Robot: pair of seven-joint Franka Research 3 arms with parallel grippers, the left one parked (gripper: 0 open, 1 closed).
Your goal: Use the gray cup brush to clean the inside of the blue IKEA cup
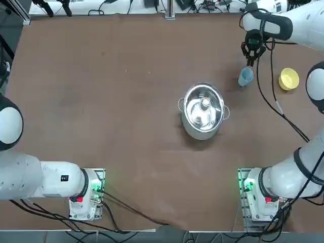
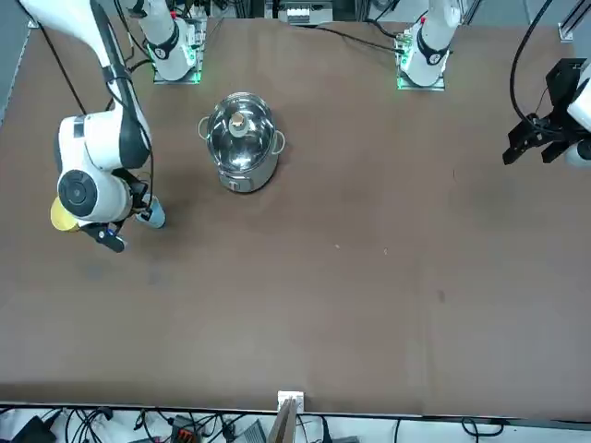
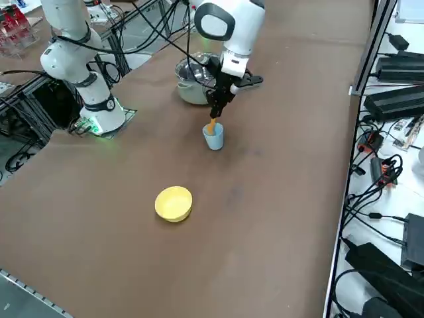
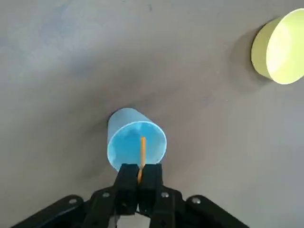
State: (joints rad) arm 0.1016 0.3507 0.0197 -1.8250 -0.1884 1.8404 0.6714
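Observation:
The blue IKEA cup (image 4: 135, 140) stands upright on the brown table, also seen in the top view (image 1: 245, 76), the right side view (image 3: 214, 137) and partly behind the arm in the front view (image 2: 155, 217). My right gripper (image 4: 139, 176) hangs straight above the cup (image 3: 216, 105), shut on the orange handle of the cup brush (image 4: 142, 154). The brush (image 3: 212, 126) points down into the cup's mouth. Its orange end shows inside the cup.
A yellow bowl (image 1: 288, 79) sits just right of the cup near the table's right edge (image 3: 173, 203) (image 4: 280, 47). A steel pot (image 1: 203, 109) with a lid on top stands mid-table (image 2: 240, 140) (image 3: 193, 83). The table's left half is bare brown surface.

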